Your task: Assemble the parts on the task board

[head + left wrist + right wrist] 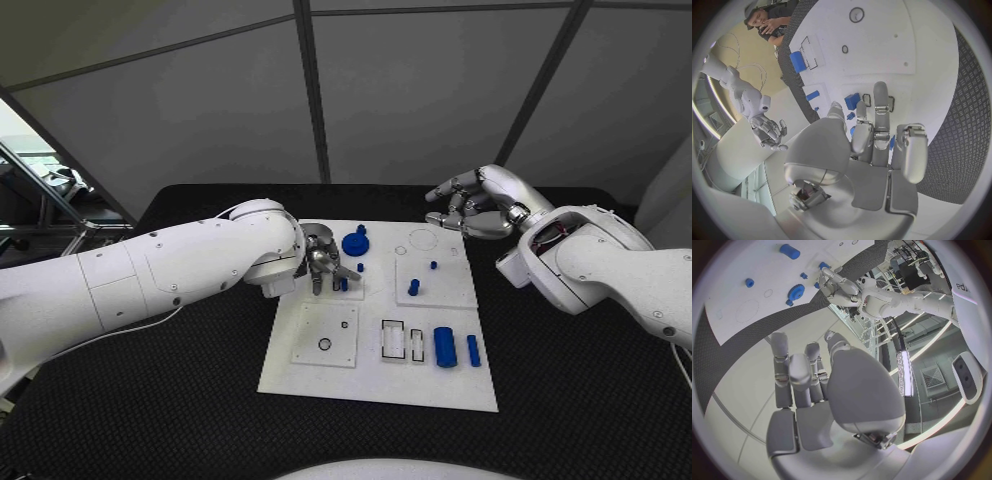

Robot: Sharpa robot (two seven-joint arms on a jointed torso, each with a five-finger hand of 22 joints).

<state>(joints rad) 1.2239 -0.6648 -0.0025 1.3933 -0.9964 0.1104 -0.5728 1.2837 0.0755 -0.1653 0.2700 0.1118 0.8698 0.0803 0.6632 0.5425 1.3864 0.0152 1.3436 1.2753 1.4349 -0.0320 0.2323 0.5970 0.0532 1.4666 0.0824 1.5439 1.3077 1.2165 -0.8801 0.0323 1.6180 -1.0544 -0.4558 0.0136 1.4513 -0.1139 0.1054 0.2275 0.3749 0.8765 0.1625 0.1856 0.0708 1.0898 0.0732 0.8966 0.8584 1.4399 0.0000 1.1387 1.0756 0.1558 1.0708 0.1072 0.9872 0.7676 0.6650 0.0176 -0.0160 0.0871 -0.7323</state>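
The white task board (378,385) lies in the middle of the black table (159,410). Along its near edge a thick blue cylinder (444,346) and a thinner blue bar (473,350) lie side by side, just beside two rectangular slots (402,341). A round blue part (355,240) sits near the far edge, and small blue pegs (414,287) stand in the middle plate.

The left hand (323,262) is down over the board's left side, fingers pointing at a blue piece (852,100) by a slot; whether it holds anything I cannot tell.

The right hand (476,208) hovers above the board's far right corner, fingers curled inward, holding nothing.
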